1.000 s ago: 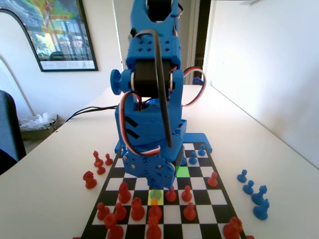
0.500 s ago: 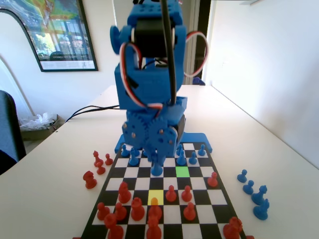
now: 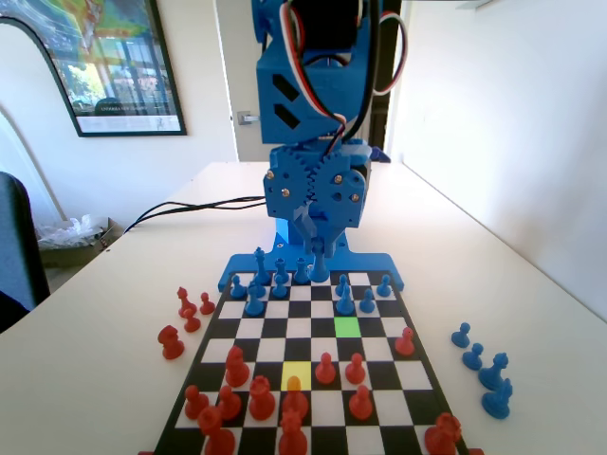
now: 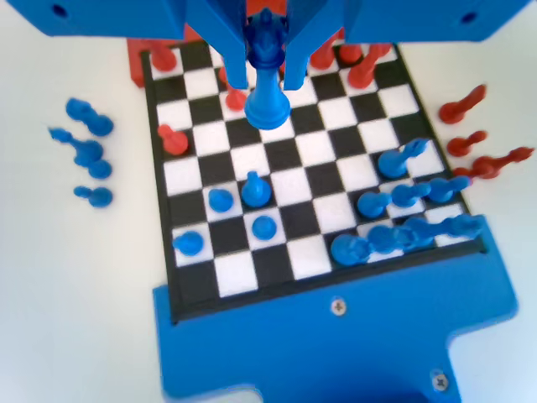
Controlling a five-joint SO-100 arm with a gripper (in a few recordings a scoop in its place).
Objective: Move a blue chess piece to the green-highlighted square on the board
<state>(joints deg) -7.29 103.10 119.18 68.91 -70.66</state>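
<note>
We see the flat black-and-white chequered chessboard (image 3: 313, 374) carrying red plastic pieces (image 3: 261, 398) on its near rows in the fixed view and blue plastic pieces (image 3: 275, 284) on its far rows. The bright green-highlighted square (image 3: 347, 326) holds nothing; the yellow-highlighted square (image 3: 297, 373) is bare too, with a red piece touching its near edge. More blue pieces (image 3: 484, 370) stand off the board on the white table (image 3: 531, 303) at the right, and red ones (image 3: 185, 318) at the left.

The blue arm's two-finger gripper (image 3: 319, 254) hangs raised above the board's far rows, its jaws pinching the tall blue plastic piece (image 4: 267, 80) by the head, so the piece hangs clear of the squares.

Half a second ago the gripper was low, with the piece near the board's middle squares; now both are higher and nearer the arm's base.
</note>
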